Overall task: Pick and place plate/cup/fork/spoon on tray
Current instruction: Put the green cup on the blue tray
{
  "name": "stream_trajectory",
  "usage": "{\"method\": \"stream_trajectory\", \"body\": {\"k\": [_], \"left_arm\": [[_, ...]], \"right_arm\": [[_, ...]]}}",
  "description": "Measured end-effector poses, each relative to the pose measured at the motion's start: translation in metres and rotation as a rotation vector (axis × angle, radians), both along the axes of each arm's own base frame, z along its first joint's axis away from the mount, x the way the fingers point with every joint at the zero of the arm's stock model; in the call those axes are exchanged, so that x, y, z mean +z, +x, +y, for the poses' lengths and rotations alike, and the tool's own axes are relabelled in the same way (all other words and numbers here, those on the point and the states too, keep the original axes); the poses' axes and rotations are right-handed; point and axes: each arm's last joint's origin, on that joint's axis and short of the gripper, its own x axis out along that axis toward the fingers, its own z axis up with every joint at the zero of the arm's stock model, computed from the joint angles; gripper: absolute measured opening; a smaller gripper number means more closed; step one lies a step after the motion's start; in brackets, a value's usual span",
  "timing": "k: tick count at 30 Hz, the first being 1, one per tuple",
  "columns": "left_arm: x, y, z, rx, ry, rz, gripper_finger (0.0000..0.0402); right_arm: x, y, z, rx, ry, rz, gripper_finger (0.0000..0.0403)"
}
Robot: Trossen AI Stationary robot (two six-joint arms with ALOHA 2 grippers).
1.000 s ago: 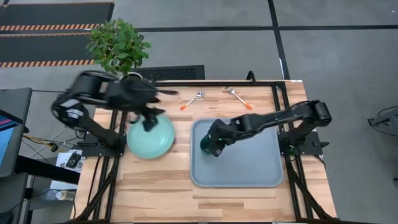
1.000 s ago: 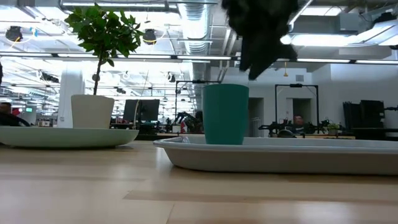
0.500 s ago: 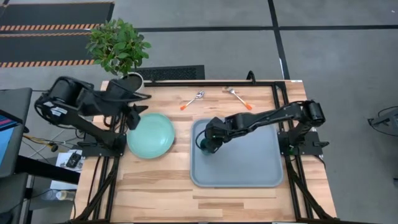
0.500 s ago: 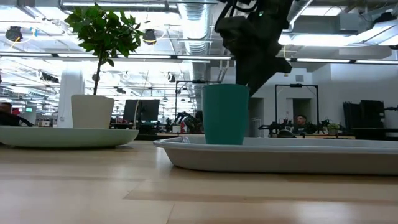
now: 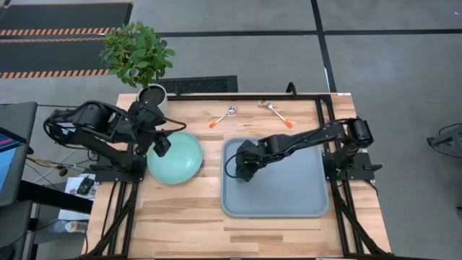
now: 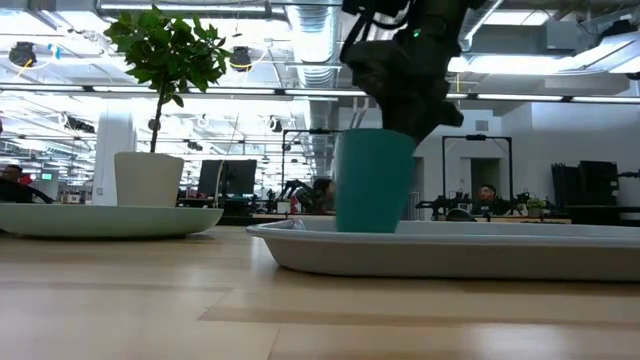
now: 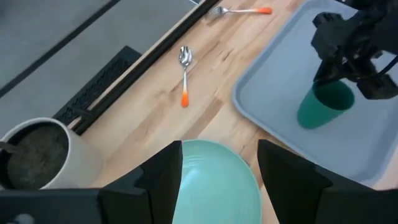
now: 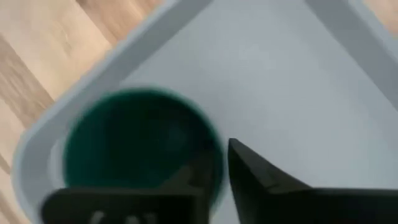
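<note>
- On the tray (image 5: 289, 195), toward its left side, your right claw (image 5: 242, 172) grips the cup (image 6: 374, 180) by its rim, one finger inside and one outside. The low view shows the cup tilted, leaning off its base.
- If you let go now, I judge the cup could rock or topple; it sits close to the tray's raised rim, so a roll would end against that wall or over it. Square it flat first.
- When you lift out, the inside finger could drag the cup up with it. Part the fingers fully and rise straight.
- The rest of the tray floor is bare, with plenty of room for the plate and cutlery.
- Left of the tray, the plate (image 5: 175, 157) lies on the bench (image 5: 180, 217), its edge just beside the tray's rim. Your left claw (image 5: 162, 144) hangs over the plate's far-left edge, fingers half open and holding nothing. A shallow rim is easy to slip off, and a shove would push the plate into the tray.
- Both arms would meet over the tray's left edge, so clear the right one first.
- Farther back, the spoon (image 5: 224, 115) and fork (image 5: 277, 113) lie well apart on open bench near the far edge.
- The plant pot (image 5: 151, 94) stands just behind the left arm; mind it when you swing.
</note>
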Motion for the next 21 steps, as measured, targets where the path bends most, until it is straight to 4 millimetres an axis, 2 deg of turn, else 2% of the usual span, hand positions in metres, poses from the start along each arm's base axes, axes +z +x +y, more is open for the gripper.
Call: {"method": "stream_trajectory", "body": {"k": [3, 9, 12, 15, 21], "left_arm": [[0.0, 0.0, 0.0, 0.019, -0.017, -0.012, 0.0196], [0.01, -0.007, -0.011, -0.054, -0.121, -0.157, 0.0196], [0.017, -0.018, -0.016, -0.098, -0.104, -0.226, 0.0196], [0.022, -0.033, -0.017, -0.069, -0.077, -0.295, 0.0196], [0.01, -0.052, -0.014, -0.008, -0.078, -0.36, 0.0196]], "right_arm": [[0.002, 0.0, -0.002, -0.004, 0.004, -0.013, 0.0014], [0.01, -0.002, -0.02, -0.048, 0.038, -0.006, 0.001], [0.022, 0.001, -0.036, -0.071, 0.037, -0.032, 0.0008], [0.034, 0.004, -0.054, -0.089, 0.026, -0.058, 0.001], [0.046, 0.008, -0.084, -0.138, 0.002, -0.108, 0.0005]]}}
